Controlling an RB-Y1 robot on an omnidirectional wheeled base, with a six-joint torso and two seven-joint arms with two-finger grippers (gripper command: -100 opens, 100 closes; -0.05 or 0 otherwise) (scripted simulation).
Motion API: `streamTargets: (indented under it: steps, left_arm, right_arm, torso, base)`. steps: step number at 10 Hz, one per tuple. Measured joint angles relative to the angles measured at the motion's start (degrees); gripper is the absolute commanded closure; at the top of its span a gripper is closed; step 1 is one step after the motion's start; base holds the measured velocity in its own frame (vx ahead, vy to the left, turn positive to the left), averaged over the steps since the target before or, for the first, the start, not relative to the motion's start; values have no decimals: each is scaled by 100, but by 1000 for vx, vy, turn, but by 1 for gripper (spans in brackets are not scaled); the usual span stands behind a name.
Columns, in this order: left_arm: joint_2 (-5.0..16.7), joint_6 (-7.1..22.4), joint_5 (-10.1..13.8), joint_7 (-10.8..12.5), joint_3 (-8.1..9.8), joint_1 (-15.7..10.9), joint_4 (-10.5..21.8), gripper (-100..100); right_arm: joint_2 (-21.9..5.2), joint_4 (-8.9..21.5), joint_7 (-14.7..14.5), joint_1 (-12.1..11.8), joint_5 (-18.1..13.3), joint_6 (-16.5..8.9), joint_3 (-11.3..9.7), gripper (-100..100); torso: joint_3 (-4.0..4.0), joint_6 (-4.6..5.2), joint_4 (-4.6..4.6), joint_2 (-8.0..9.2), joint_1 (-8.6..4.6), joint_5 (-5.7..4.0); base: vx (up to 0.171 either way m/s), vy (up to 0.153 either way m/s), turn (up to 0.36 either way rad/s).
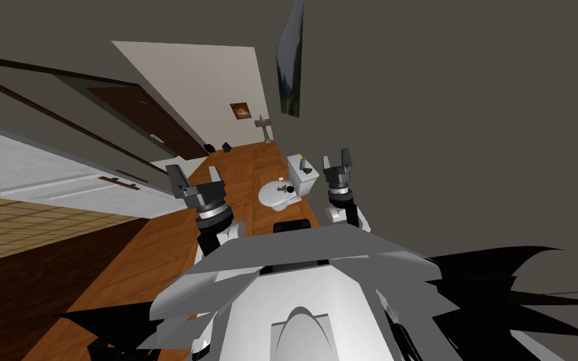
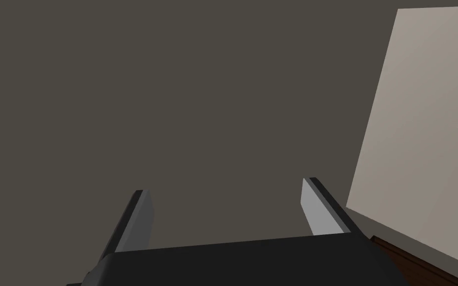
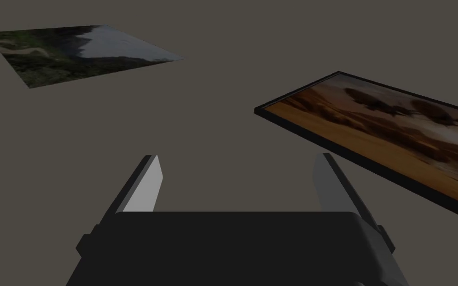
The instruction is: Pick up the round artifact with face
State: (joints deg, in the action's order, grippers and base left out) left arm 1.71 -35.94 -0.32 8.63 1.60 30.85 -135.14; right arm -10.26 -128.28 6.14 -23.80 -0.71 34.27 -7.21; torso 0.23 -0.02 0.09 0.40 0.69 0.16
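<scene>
Both pairs of jaws apart; head view shows dark artifact (image 1: 287, 188) atop toilet (image 1: 271, 200).

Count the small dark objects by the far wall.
2: the left dark object by the brown door, the right dark object beside it, towards the cross-shaped stand. Others may be hidden.

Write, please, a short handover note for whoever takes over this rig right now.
Left hand: open, empty, raised ahead of the chest.
Right hand: open, empty, raised beside the toilet.
A small dark round thing, likely the artifact, lies on the toilet's lid; any face is too small to make out.
Done: nothing grasped yet.
Left: reach down to it, grasp, lift.
</scene>
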Motion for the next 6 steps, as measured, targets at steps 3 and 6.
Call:
streamTargets:
  steps: [3, 6]
  left_arm:
    - [0, 0, 0, 0, 1, 1, 0, 0]
    - [1, 0, 0, 0, 1, 1, 0, 0]
  right_arm:
    - [-389, 225, -126, 241, -388, 61, -527, -100]
    - [-829, 539, -156, 547, -702, 115, -913, -100]
  torso:
    - [-4, 4, -1, -8, -20, -3]
    - [-7, 4, -2, -13, -23, -3]
  base:
    - [-73, 141, 121]
    - [-62, 139, 132]
